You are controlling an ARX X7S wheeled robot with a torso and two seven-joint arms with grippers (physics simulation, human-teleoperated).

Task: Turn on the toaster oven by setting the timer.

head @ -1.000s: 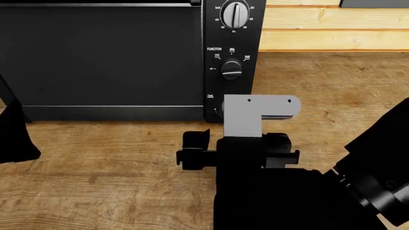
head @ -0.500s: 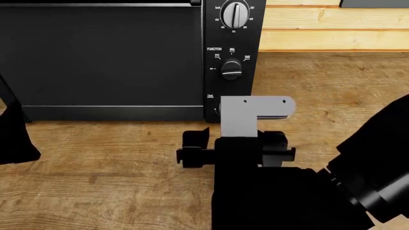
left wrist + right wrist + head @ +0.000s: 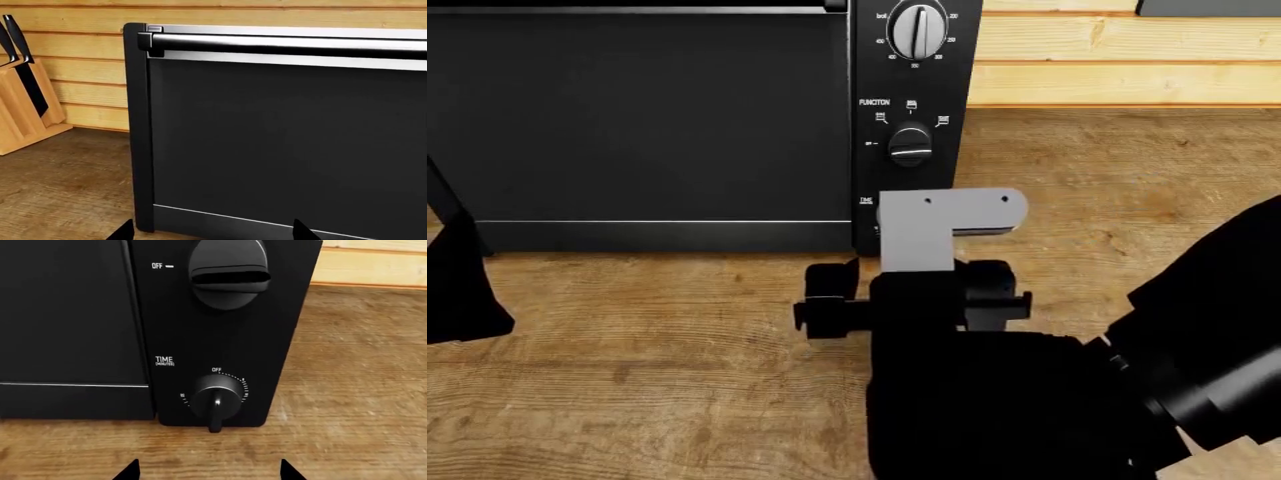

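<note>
Your head camera looks forward and steeply down over the wooden counter (image 3: 627,400) at the toaster oven (image 3: 641,120), with the right arm's grey bracket (image 3: 941,225) blocking the lowest knob. Your left wrist camera sits low and close, facing the oven's glass door (image 3: 287,145) and handle (image 3: 280,44), knife block (image 3: 23,100) at the edge. Your right wrist camera is close too, square-on to the control panel (image 3: 227,330), the timer (image 3: 215,399) centred low and its gripper tips at the frame edge. All three views share the oven front.
</note>
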